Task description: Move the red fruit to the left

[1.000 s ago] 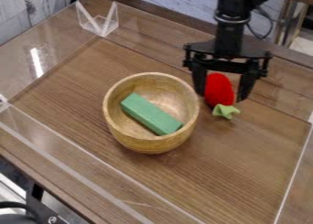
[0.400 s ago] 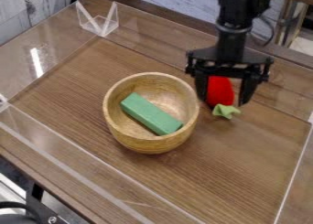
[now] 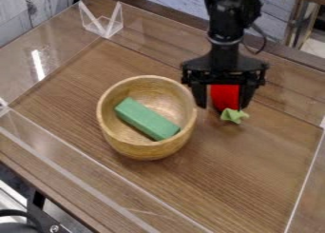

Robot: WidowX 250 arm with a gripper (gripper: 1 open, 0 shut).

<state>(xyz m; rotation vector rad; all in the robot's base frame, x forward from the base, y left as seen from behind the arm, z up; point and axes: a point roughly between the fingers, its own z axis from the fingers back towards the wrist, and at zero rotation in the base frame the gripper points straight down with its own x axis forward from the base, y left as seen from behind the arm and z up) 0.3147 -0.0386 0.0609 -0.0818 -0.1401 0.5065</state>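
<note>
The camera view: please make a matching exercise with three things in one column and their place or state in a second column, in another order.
Things:
1. red fruit
2. green block
3. gripper

Places or states:
a. inside the wooden bowl
b. open, pointing down
c. on the table, between the two fingers

Pairs: 1-c, 2-a, 3-b

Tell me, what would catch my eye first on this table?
Probably the black pincer coming straight down right of centre, its open jaws on either side of a red fruit whose green leafy cap pokes out toward the front. Just left sits a round wooden bowl with a green block lying inside.
</note>
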